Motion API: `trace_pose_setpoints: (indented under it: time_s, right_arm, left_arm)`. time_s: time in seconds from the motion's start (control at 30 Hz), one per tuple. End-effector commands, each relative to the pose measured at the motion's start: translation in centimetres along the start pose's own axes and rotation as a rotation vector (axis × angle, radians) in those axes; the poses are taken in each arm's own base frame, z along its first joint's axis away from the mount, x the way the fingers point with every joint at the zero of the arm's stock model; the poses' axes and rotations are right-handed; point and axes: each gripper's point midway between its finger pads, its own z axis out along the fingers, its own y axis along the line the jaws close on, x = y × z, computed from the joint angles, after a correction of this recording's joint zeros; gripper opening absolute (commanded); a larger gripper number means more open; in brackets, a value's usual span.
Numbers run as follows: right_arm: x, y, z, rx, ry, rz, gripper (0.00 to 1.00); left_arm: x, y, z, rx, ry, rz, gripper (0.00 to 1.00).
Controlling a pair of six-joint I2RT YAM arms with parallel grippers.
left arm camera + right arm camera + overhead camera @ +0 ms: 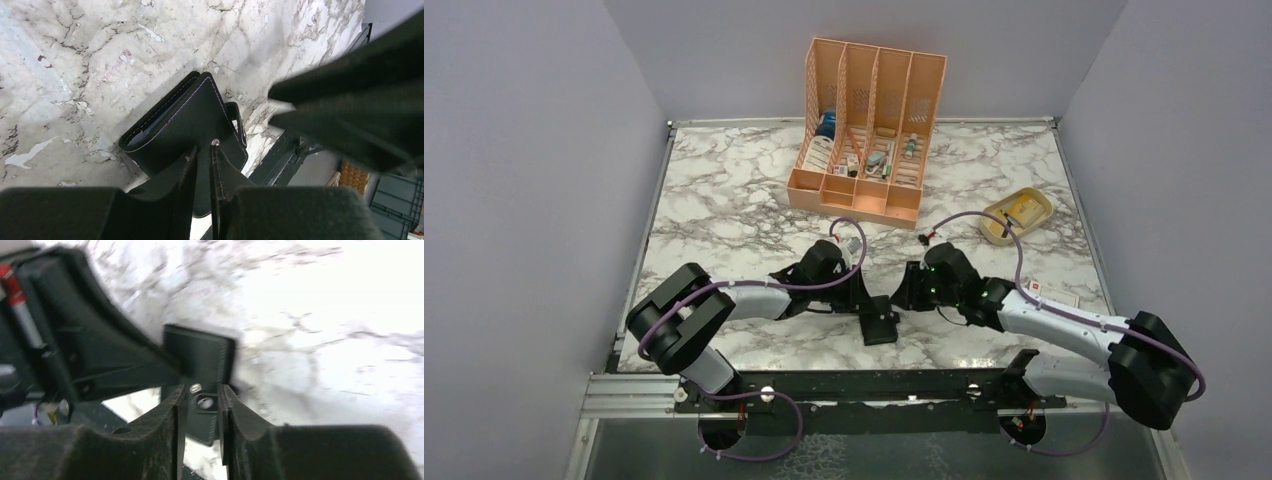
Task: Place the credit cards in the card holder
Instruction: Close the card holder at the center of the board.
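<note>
Black, with pale stitching along its edges, one card holder point(185, 117) is seen lying on the marble table point(724, 200), at 6 o'clock from the table's middle and near the front edge. Two grippers are counted, both at the holder. The left gripper point(204, 162) is set at the holder's 6 o'clock in its wrist view, its jaws drawn to a narrow slit with nothing pinched between them. The right gripper point(201, 405) is likewise found at the holder's 6 o'clock in its own view, its jaws nearly together around the snap tab point(203, 401); whether the tab is actually squeezed cannot be told, as that view is blurred. One whitish credit card point(1049, 293) with a red mark is made out beside the right arm, at 3 o'clock from the holder and well apart from it. One beige dish point(1016, 216) is placed at 2 o'clock, and one orange organizer point(867, 130) with four slots at 12 o'clock. Writing on the card is too small to be read.
</note>
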Motion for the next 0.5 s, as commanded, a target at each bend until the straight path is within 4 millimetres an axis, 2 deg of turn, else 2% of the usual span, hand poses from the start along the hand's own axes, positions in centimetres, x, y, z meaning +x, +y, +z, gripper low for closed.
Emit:
trace_pose_setpoints:
  time_s: [0.0,0.3,0.47]
  right_arm:
    - [0.5,-1.9,-0.2,-0.016,0.033,0.041,0.26]
    - [1.8,-0.4,0.2,-0.151,0.072,0.116,0.25]
    - [2.1,-0.3,0.6,-0.163,0.085,0.120,0.24]
  left_arm:
    - [0.1,0.3,-0.3,-0.010,-0.010,0.016,0.19]
    - [-0.1,0.1,-0.3,-0.014,-0.009,0.017,0.19]
    - [0.1,0.4,-0.3,-0.022,-0.006,0.012,0.19]
